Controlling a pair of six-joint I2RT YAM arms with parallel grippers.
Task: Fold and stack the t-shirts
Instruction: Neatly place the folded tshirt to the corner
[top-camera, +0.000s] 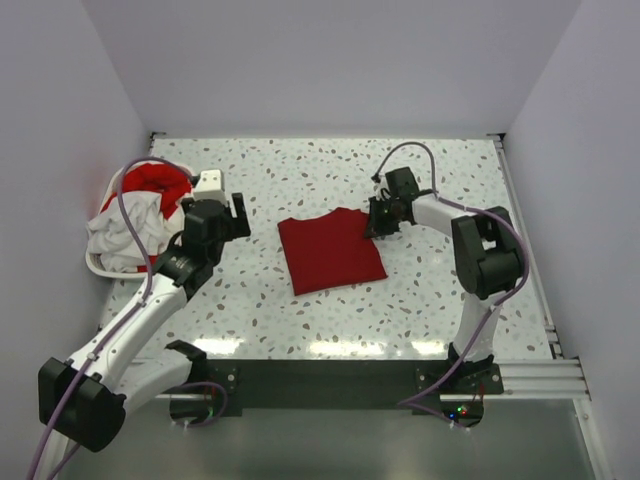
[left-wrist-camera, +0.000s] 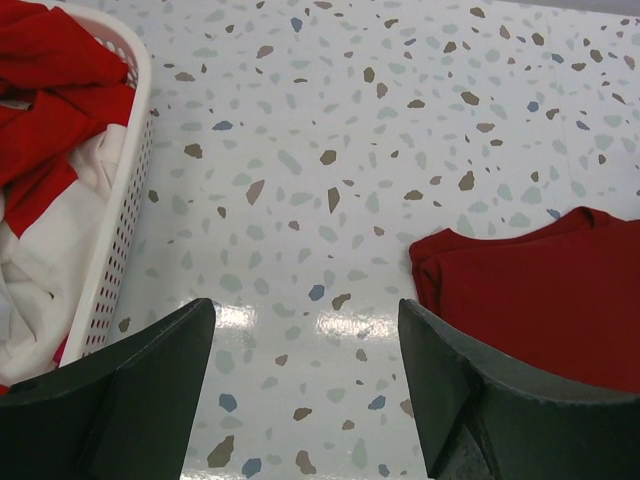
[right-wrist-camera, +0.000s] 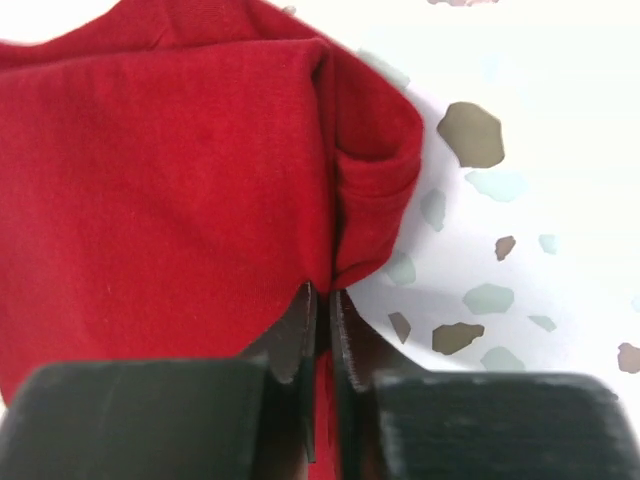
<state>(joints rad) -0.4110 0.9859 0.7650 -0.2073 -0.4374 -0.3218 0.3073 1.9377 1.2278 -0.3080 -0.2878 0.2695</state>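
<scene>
A folded deep red t-shirt (top-camera: 330, 252) lies in the middle of the table, also seen in the left wrist view (left-wrist-camera: 540, 290). My right gripper (top-camera: 376, 226) is shut on its far right corner; in the right wrist view the red cloth (right-wrist-camera: 200, 190) is pinched between the closed jaws (right-wrist-camera: 322, 300). My left gripper (left-wrist-camera: 305, 370) stands open over bare table to the left of the shirt, with nothing between its fingers. More red and white t-shirts (top-camera: 135, 210) are piled in the basket (left-wrist-camera: 125, 215) at the left.
The white plastic laundry basket (top-camera: 98, 262) sits against the left wall. A speckled tabletop (top-camera: 300, 170) runs to the back wall. A metal rail (top-camera: 530, 250) edges the table's right side.
</scene>
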